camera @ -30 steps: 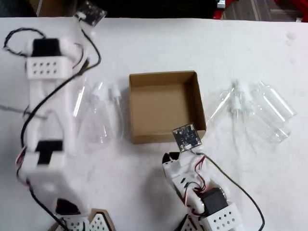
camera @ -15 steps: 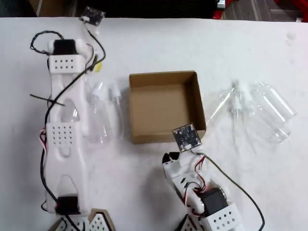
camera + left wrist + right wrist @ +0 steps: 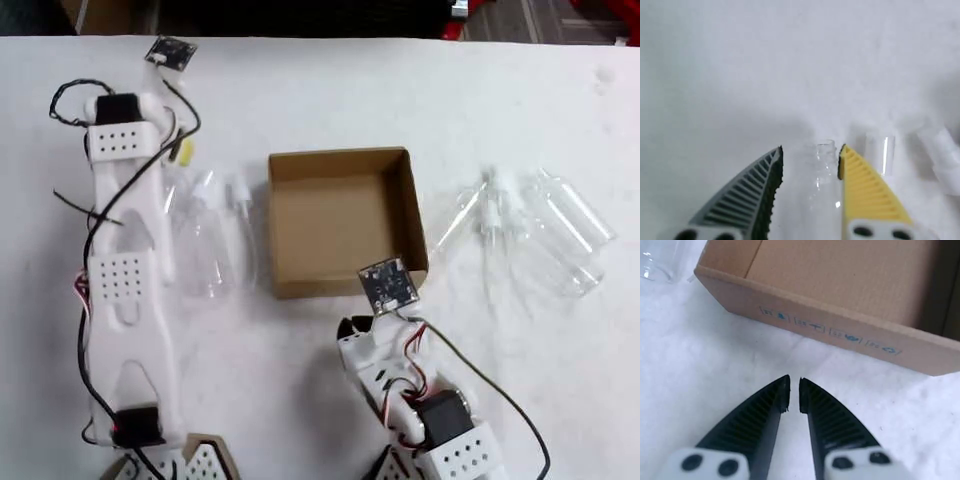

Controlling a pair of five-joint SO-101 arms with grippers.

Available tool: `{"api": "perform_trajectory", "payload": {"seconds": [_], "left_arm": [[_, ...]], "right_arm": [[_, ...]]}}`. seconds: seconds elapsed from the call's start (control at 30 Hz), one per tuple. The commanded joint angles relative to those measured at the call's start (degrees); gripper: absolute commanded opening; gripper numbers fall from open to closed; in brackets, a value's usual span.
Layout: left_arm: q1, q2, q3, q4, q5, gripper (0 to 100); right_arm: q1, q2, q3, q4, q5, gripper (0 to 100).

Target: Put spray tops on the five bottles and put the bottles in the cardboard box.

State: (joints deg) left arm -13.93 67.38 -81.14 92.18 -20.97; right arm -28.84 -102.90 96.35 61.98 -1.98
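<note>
1. The left gripper has a grey finger and a yellow finger spread apart. The open neck of a clear bottle lies between them. The yellow finger sits close against the neck, and a gap shows on the grey side.
2. Just beside the yellow finger lies the clear cap of a spray top. A white spray top lies on the table a little further out.
3. The right gripper has two black fingers drawn almost together, with a thin slit between the tips and nothing in it. It hangs over the white table, near the outer wall of the cardboard box.
4. From above, the left arm stretches far out along the left side of the table. Its tip is at the neck end of the left group of bottles, which lie on their sides just left of the cardboard box.
5. The box sits open in the middle of the table.
6. To the right of the box, a little apart from it, lies the right group of bottles, with loose spray tops beside them.
7. The right arm is folded low at the near edge, just in front of the box.
</note>
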Motion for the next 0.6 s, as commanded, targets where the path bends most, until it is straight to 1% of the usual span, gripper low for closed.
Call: {"api": "perform_trajectory", "payload": {"seconds": [0.0, 0.1, 0.27, 0.4, 0.47, 0.57], "left_arm": [[-0.3, -0.7, -1.8, 1.3, -0.6, 17], [0.9, -0.7, 1.1, 0.8, -0.6, 20], [0.9, -0.7, 5.1, -3.9, -0.6, 21], [1.1, -0.7, 6.2, -4.1, -0.7, 21], [1.2, -0.7, 6.3, -4.1, -0.7, 20], [1.0, -0.7, 6.3, -4.5, -0.6, 16]], "right_arm": [[1.1, -0.3, 0.5, 0.2, 0.6, 1.8], [1.1, -0.3, 0.5, 0.2, 0.6, 1.8], [1.1, -0.3, 0.5, 0.2, 0.6, 1.8], [1.1, -0.3, 0.5, 0.2, 0.6, 1.8], [1.1, -0.3, 0.5, 0.2, 0.6, 1.8], [1.1, -0.3, 0.5, 0.2, 0.6, 1.8]]}}
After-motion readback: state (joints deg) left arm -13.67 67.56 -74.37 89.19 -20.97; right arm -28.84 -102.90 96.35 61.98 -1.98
